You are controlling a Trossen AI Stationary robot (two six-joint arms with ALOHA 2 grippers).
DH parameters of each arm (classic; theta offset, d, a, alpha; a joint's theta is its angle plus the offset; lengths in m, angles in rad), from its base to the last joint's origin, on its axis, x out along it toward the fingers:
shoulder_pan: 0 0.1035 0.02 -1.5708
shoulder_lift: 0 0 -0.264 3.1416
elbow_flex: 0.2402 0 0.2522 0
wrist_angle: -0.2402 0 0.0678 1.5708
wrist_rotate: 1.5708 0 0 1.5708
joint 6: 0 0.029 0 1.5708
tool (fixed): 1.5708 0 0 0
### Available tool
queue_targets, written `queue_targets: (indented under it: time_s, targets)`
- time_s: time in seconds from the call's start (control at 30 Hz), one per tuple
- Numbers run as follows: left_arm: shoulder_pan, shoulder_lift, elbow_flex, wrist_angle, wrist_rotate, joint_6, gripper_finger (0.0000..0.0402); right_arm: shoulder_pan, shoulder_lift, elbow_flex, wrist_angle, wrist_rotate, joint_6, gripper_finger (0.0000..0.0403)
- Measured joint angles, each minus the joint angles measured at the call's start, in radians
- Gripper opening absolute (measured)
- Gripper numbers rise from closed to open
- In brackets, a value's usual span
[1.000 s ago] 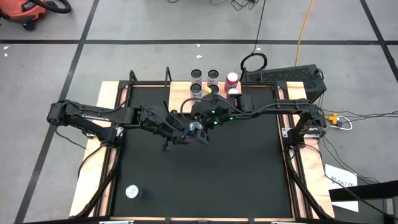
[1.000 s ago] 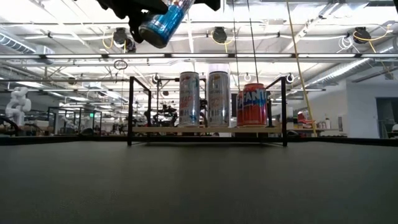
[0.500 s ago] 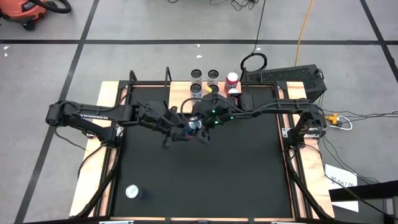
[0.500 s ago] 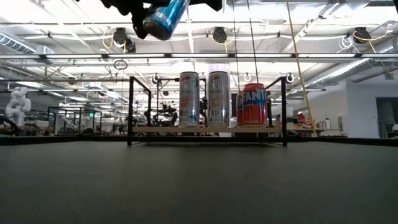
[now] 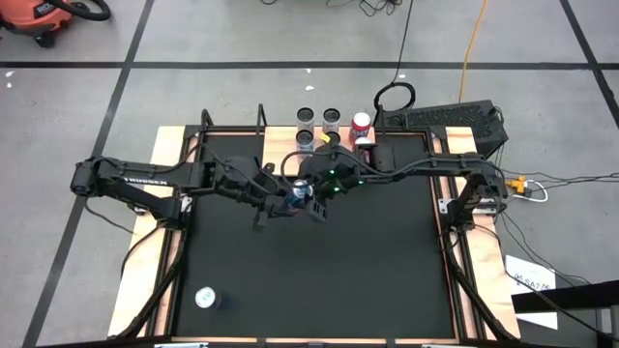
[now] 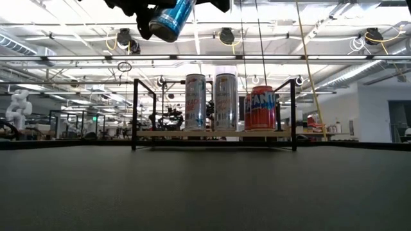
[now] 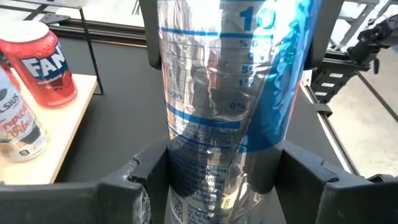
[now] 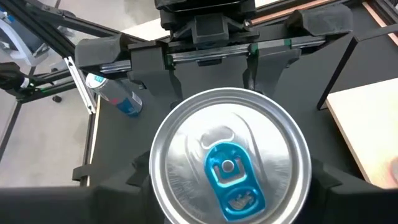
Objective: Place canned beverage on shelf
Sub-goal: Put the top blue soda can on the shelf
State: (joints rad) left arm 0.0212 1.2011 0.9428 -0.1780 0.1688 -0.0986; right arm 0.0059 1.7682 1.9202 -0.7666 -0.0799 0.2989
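Observation:
A silver-and-blue beverage can hangs tilted high over the middle of the black mat; it also shows at the top of the low view. My left gripper comes from the table's left and my right gripper from the right; both are shut on this can. The shelf, a light-wood board in a black frame, stands at the mat's far edge. Four tall silver cans and two red cans stand on it. My left gripper pinches the can's lower body between its two fingers. It comes from the table's left, slanting a little down, with the can running out ahead along the fingers. The can is lifted clear and tilted. My right gripper has its two fingers on opposite sides of the can's top end, just under the lid's rim. It comes from the table's right, slanting down, and the lid with its blue tab faces its wrist.
Another silver-and-blue can sits on the mat near its near-left corner and also shows in the right wrist view. The board has bare wood beside the red cans. Cables and a black box lie beyond the far right corner.
The can has risen slightly with my left gripper and stays tilted. My right gripper has kept its place at the can's top end, and its fingers have drawn in onto the can.

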Motion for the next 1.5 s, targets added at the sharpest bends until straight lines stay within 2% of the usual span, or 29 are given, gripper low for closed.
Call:
queue_targets:
  time_s: [0.17,0.37,0.47,0.57,0.63,0.87,1.03,1.17,1.4,1.5]
  targets:
    - [-0.002,-0.001,0.003,-0.025,-0.030,0.001,0.0229,-0.010,0.004,0.017,-0.009,-0.004,-0.007,0.0214]
    - [0.007,-0.028,0.012,-0.078,-0.104,0.001,0.0284,-0.055,0.005,0.074,-0.053,-0.002,0.010,0.0214]
    - [0.020,-0.059,0.045,-0.190,-0.232,0.000,0.0309,-0.091,0.001,0.089,-0.081,0.004,0.002,0.0214]
    - [0.038,-0.096,0.085,-0.327,-0.410,-0.063,0.0323,-0.126,0.002,0.089,-0.092,0.004,0.001,0.0214]
    - [0.051,-0.114,0.105,-0.399,-0.476,-0.095,0.0325,-0.147,0.002,0.089,-0.085,0.000,-0.001,0.0214]
    - [0.094,-0.172,0.113,-0.422,-0.481,-0.103,0.0327,-0.216,0.033,0.111,-0.061,-0.026,-0.072,0.0214]
    - [0.131,-0.176,0.113,-0.424,-0.481,-0.102,0.0327,-0.274,0.134,0.212,-0.107,-0.056,-0.146,0.0214]
    - [0.153,-0.176,0.113,-0.431,-0.481,-0.103,0.0327,-0.326,0.227,0.312,-0.165,-0.036,-0.197,0.0219]
    - [0.172,-0.175,0.113,-0.452,-0.482,-0.106,0.0327,-0.378,0.320,0.434,-0.158,-0.006,-0.311,0.0220]
    - [0.189,-0.175,0.112,-0.449,-0.492,-0.105,0.0327,-0.388,0.332,0.431,-0.151,-0.070,-0.349,0.0221]
